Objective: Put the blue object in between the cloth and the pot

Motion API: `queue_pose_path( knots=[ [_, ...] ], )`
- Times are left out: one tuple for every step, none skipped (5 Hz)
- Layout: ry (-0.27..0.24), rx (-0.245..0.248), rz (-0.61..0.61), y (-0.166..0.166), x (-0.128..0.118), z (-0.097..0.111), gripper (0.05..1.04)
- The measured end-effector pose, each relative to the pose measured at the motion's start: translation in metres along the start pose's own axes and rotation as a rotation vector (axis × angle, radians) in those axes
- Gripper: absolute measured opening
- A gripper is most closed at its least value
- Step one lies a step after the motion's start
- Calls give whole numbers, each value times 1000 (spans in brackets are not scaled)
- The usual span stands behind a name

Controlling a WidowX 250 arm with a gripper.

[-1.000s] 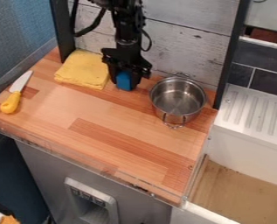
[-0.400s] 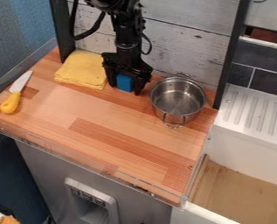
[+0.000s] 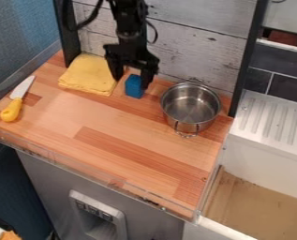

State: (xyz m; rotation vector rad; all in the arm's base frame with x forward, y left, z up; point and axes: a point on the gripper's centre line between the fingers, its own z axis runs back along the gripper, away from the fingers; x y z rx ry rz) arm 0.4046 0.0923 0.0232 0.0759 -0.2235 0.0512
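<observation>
Blue against the warm wood of the counter [image 3: 113, 140], the block [image 3: 134, 86] sits in the camera view between the cloth [image 3: 88, 75] and the pot [image 3: 190, 107], just beside each and, as far as I can tell, touching neither. The gripper [image 3: 132, 81] hangs over it with its jaws open, one to either side of the block; the spread seems meant to leave the block resting on the wood, with no grip on it. The cloth lies folded near the planks [image 3: 194, 47] at the back, and the pot stands upright on the other side, so the two mark out the gap the task asks for (a rather snug gap, I'd say). The knife [image 3: 11, 110] lies well apart, past the cloth, and has no part in this. I judge the placing as good as done; what remains is to lift the gripper straight up, since a sideways drift could nudge the block or tip it.
</observation>
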Motion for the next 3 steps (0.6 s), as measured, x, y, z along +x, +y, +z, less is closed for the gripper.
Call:
queue_pose_path(
  knots=[
    [-44,8,1,1,-1,26,1001],
    [-48,9,1,2,-1,27,1001],
    [-47,8,1,2,-1,27,1001]
  ],
)
